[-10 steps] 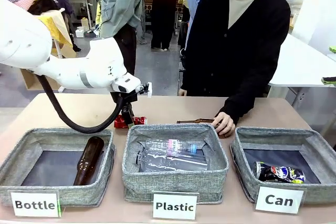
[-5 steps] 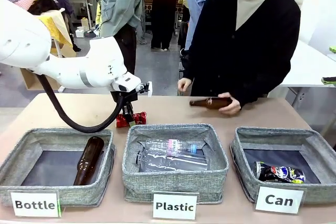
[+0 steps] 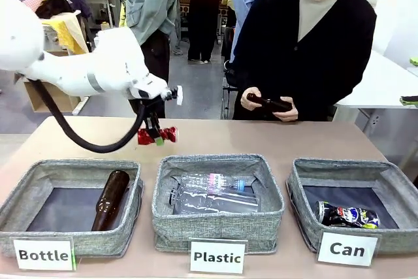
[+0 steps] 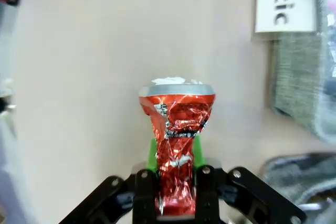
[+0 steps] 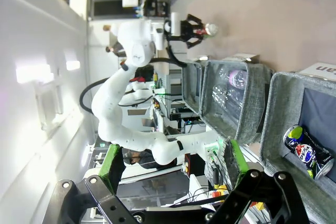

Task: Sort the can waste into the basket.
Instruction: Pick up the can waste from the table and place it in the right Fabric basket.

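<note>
My left gripper (image 3: pixel 157 136) is shut on the crushed red can (image 3: pixel 157 135) and holds it in the air above the table, behind the middle bin. In the left wrist view the red can (image 4: pixel 177 145) stands clamped between the green pads (image 4: pixel 152 153) of my left gripper (image 4: pixel 176 163). The black can with blue-white markings (image 3: pixel 347 215) lies inside the "Can" basket (image 3: pixel 356 173) at the right; it also shows as the black can (image 5: pixel 307 150) in the right wrist view. My right gripper (image 5: pixel 173 166) is open, high and away from the table.
A "Bottle" bin (image 3: pixel 39 171) at left holds a brown glass bottle (image 3: pixel 111 198). The "Plastic" bin (image 3: pixel 219 161) in the middle holds clear plastic bottles (image 3: pixel 209 193). The person across the table holds another brown bottle (image 3: pixel 269 103) in both hands.
My left gripper has lifted the red can off the table. The person picked up the brown bottle from the table and drew it to the chest.
</note>
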You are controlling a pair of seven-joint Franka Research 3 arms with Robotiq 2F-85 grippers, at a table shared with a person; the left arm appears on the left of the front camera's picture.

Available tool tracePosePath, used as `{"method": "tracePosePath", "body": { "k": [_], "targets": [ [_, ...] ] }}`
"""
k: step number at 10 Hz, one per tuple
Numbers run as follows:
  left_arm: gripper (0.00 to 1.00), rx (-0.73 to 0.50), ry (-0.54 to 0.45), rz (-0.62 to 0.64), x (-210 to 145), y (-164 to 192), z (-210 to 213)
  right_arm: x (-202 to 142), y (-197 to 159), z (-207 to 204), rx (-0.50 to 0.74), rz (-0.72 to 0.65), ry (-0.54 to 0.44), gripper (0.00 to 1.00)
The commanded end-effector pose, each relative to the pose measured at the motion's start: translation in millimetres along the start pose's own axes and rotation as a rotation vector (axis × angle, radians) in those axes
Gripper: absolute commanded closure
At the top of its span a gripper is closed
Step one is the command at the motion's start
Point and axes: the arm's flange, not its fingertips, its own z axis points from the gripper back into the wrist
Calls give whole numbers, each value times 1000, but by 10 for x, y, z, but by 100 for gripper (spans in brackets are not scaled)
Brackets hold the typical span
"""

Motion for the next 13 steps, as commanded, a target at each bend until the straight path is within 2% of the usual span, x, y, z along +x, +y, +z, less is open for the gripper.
{"method": "tracePosePath", "body": {
  "k": [1,2,3,4,6,7,8,9,10,11,12,13],
  "targets": [
    [100,-27,-71,39,-282,-354,696,-16,9,19,-9,21,7,0],
    [100,-13,-119,-53,-464,-646,1054,-16,9,19,-9,21,7,0],
    [100,-1,-141,-86,-672,-938,1301,-16,9,19,-9,21,7,0],
    [100,-26,-149,-134,-880,-1163,1429,-16,9,19,-9,21,7,0],
    [100,-90,-173,-195,-1263,-1262,1574,-16,9,19,-9,21,7,0],
    [100,-102,-187,-168,-1597,-1218,1936,-16,9,19,-9,21,7,0],
    [100,-115,-218,-216,-2102,-1164,2500,-16,9,19,-9,21,7,0],
    [100,-42,-312,-101,-2586,-1187,2931,-16,9,19,-9,21,7,0],
    [100,-104,-380,-276,-3021,-1374,3192,-16,9,19,-9,21,7,0],
    [100,-125,-452,-368,-3416,-1523,3332,-16,9,19,-9,21,7,0],
    [100,-116,-503,-438,-3804,-1640,3349,-16,9,19,-9,21,7,0],
    [100,-95,-578,-449,-4040,-1693,3340,-16,9,19,-9,21,7,0]
  ]
}}
